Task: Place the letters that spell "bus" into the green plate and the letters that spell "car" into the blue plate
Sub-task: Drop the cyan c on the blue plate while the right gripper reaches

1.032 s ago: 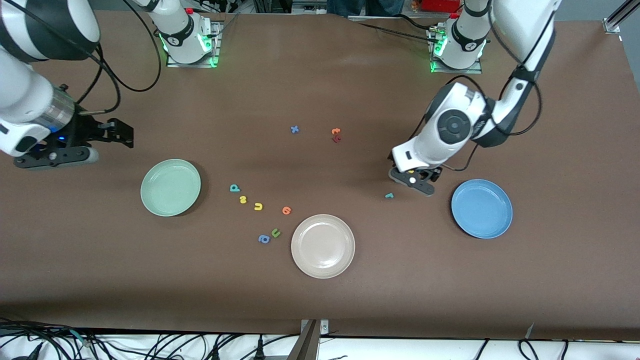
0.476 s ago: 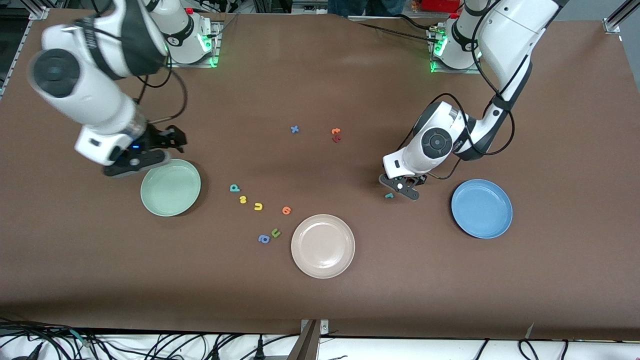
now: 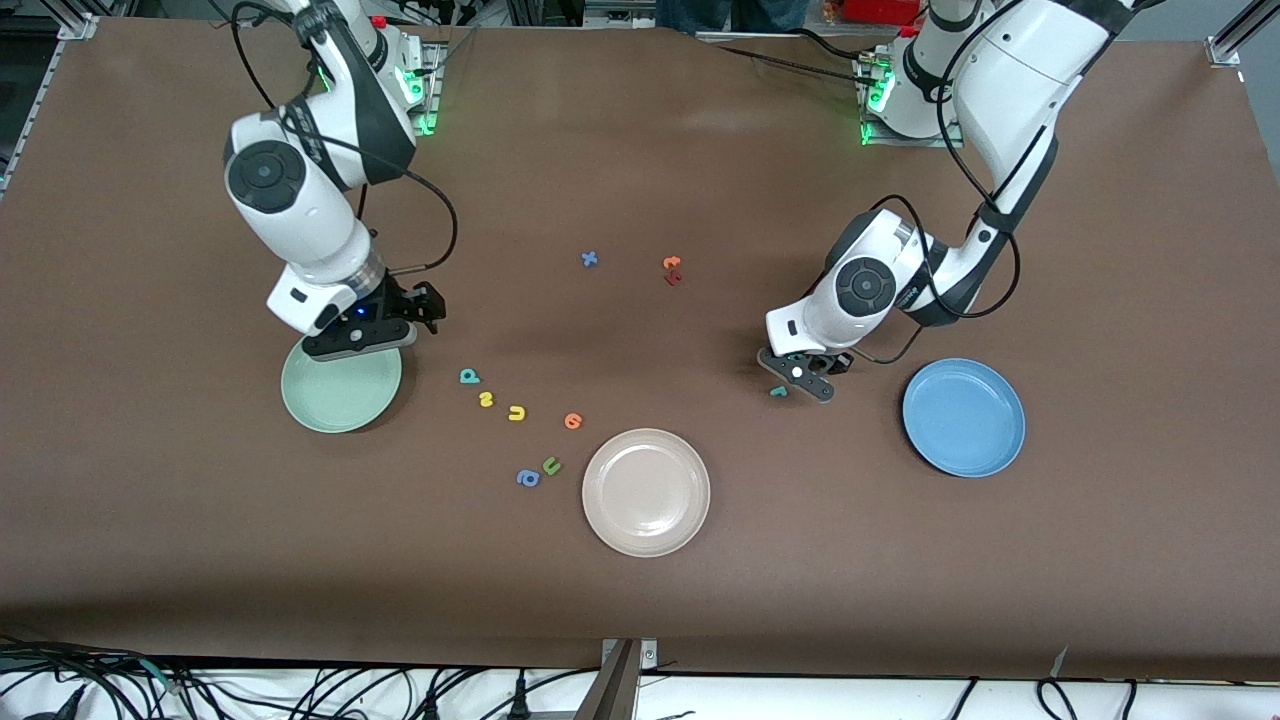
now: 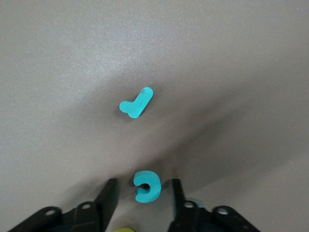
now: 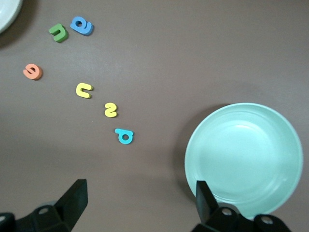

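teal c sits between the left tool's narrowing fingers; it may squirt out, while right tool, wide, moves over the green plate's edge

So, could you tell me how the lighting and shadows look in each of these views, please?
Front view: even light, soft shadows under the arms. Left wrist view: a pale sheen on the table above the teal r, and a dark shadow band near the teal c. Right wrist view: the green plate shows mild glare.

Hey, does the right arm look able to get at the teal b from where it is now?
Probably yes. The right gripper is moving with jaws open above the green plate's rim, and the teal b lies close beside that plate on bare table, nothing covering it; the yellow s sits apart from it.
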Available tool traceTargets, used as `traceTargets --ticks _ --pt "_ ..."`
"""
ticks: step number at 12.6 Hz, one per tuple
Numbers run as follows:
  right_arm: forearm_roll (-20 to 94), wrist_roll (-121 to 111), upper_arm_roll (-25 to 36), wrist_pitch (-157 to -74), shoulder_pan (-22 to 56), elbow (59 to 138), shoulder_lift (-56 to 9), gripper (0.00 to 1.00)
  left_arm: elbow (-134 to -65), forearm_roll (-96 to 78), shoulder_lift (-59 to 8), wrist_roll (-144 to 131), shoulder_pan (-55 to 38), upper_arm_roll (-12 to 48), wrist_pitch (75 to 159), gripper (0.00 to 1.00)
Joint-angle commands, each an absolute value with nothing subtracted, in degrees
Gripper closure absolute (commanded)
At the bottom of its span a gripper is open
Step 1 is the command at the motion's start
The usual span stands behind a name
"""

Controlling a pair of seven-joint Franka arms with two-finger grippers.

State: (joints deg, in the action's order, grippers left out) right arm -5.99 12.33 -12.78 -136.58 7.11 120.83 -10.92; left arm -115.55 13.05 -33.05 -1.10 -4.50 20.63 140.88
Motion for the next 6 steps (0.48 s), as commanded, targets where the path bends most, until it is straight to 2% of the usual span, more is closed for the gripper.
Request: traceTargets --ticks 1,2,4,6 --pt "-6.77 18.35 -13.27 -142.54 6.77 121.73 -14.66 0.15 -116.72 14.94 -32.78 -1.93 -4.22 20.92 141.77 0.93" --pt "-6.77 20.02 -13.27 -144.56 7.03 121.73 -16.42 0.15 -116.63 14.94 -32.7 -1.93 -4.22 21.0 141.68 1.0" --pt "-6.77 20.65 -13.27 -147.03 7.47 121.2 -19.84 0.16 -116.19 14.94 -31.56 -1.85 -4.04 21.01 140.72 1.0" --pt "-6.59 21.7 -13.27 -151.06 8.34 120.94 -23.54 0.16 -115.06 14.94 -27.79 -1.5 -3.43 20.83 135.91 1.0"
